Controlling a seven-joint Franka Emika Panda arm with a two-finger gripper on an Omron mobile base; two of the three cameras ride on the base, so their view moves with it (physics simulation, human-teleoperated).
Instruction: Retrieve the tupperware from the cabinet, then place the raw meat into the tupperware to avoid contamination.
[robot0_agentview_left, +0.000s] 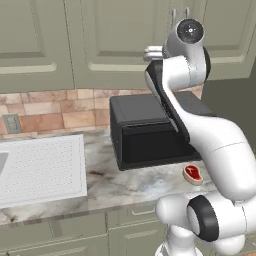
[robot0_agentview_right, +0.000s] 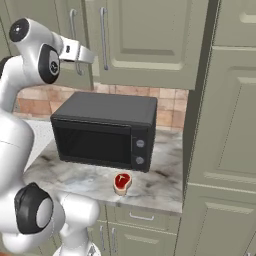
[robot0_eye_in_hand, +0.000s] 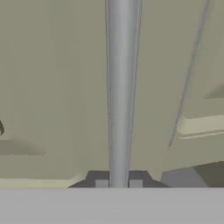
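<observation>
The cabinet hangs above the counter with its left sage-green door slightly ajar. My gripper is shut on one of its long silver bar handles, which runs straight up between the two dark fingertips. In the right base view the gripper is raised against the left door's handle; in the left base view the white hand reaches to the door behind my upper arm. The raw meat, a small red steak, lies on the counter in front of the microwave. The tupperware is hidden.
A black microwave stands on the marble counter under the cabinet. A white ridged drainboard lies at the left. A tall cabinet column bounds the counter on the right. Low drawers sit below.
</observation>
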